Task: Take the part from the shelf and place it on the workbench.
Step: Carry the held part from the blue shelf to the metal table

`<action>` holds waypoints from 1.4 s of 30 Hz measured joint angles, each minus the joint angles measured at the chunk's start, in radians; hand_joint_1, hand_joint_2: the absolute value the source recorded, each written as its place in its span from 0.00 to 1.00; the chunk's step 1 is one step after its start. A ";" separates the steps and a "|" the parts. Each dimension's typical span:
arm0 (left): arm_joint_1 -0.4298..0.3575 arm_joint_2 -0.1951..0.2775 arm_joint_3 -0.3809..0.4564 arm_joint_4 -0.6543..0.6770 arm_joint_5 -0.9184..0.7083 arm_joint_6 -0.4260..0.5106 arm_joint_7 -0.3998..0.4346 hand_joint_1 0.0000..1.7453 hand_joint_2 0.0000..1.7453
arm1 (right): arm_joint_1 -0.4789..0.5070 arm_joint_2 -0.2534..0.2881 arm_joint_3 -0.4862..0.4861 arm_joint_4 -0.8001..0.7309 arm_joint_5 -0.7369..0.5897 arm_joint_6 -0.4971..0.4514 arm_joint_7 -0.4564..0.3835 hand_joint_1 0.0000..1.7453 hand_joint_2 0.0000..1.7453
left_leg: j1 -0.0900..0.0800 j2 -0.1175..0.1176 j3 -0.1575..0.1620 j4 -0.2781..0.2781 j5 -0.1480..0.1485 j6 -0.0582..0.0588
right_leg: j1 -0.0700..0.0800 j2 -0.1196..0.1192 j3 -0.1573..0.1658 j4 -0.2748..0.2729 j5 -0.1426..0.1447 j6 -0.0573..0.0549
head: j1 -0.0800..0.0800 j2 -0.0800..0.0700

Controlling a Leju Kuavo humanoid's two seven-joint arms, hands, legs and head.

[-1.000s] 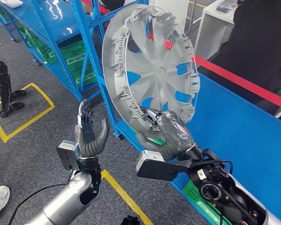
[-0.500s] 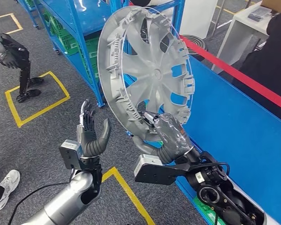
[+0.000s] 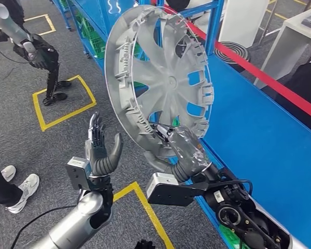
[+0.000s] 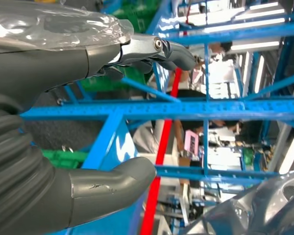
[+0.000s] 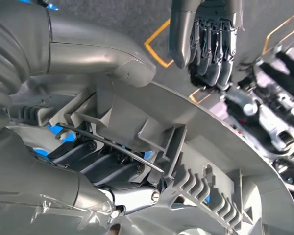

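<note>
The part is a grey plastic wheel cover [image 3: 161, 78], held upright in the air with its ribbed back side toward me. My right hand [image 3: 177, 150] grips its lower rim, thumb on one face and fingers on the other; the right wrist view shows the rim [image 5: 212, 161] clamped between them. My left hand [image 3: 101, 148] is raised to the left of the cover, fingers spread, palm facing it, holding nothing. In the left wrist view, that hand [image 4: 101, 112] is open before the blue shelf frame. The blue shelf [image 3: 263, 135] lies to the right.
A blue metal shelf [image 3: 99, 21] with green crates stands behind the cover. A red strip [image 3: 263, 78] edges the far side of the right-hand shelf. Another robot's dark arm [image 3: 36, 49] hangs at top left above a yellow floor square [image 3: 62, 101]. A person's shoe [image 3: 23, 192] is at lower left.
The whole view has swung, so shelf and floor marks slid right. The wheel cover stays in my right hand; the left hand stays raised and open.
</note>
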 joint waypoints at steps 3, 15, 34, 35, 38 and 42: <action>0.005 0.002 0.000 0.000 -0.008 0.000 0.002 0.00 1.00 | 0.001 0.003 0.001 0.000 -0.004 0.000 -0.005 1.00 1.00 | 0.000 0.016 0.058 -0.112 0.070 0.000 | 0.000 -0.024 0.002 0.002 -0.005 0.005 | -0.004 0.000; 0.015 0.004 0.000 -0.017 -0.020 0.000 0.009 0.00 1.00 | -0.002 0.011 0.001 0.002 -0.020 -0.004 -0.011 1.00 1.00 | -0.006 -0.016 0.149 -0.294 0.126 0.056 | 0.005 0.010 -0.136 0.320 -0.169 0.043 | 0.012 0.000; 0.005 0.006 0.001 -0.019 -0.022 -0.003 0.017 0.00 1.00 | -0.003 0.013 0.000 0.005 -0.022 -0.030 0.004 1.00 1.00 | 0.003 0.005 0.004 -0.013 0.021 -0.001 | 0.003 -0.023 0.002 -0.008 0.002 0.003 | 0.000 0.000; 0.004 0.006 0.001 -0.019 -0.021 -0.003 0.017 0.00 1.00 | -0.002 0.013 0.000 0.005 -0.022 -0.030 0.004 1.00 1.00 | 0.005 0.014 0.034 -0.070 0.051 -0.002 | 0.003 -0.034 0.003 -0.007 0.000 0.005 | -0.002 0.000; -0.005 0.005 0.001 -0.019 -0.021 -0.003 0.016 0.00 1.00 | -0.003 0.013 -0.001 0.005 -0.022 -0.033 0.005 1.00 1.00 | 0.002 0.058 0.134 -0.264 0.119 0.008 | 0.009 -0.062 0.004 0.002 -0.011 0.019 | -0.007 0.000; -0.008 0.002 0.001 -0.019 -0.018 -0.003 0.013 0.00 1.00 | -0.004 0.013 -0.001 0.005 -0.025 -0.036 0.005 1.00 1.00 | -0.004 0.028 0.142 -0.286 0.120 0.038 | 0.010 -0.073 0.007 0.012 -0.030 0.040 | 0.001 0.000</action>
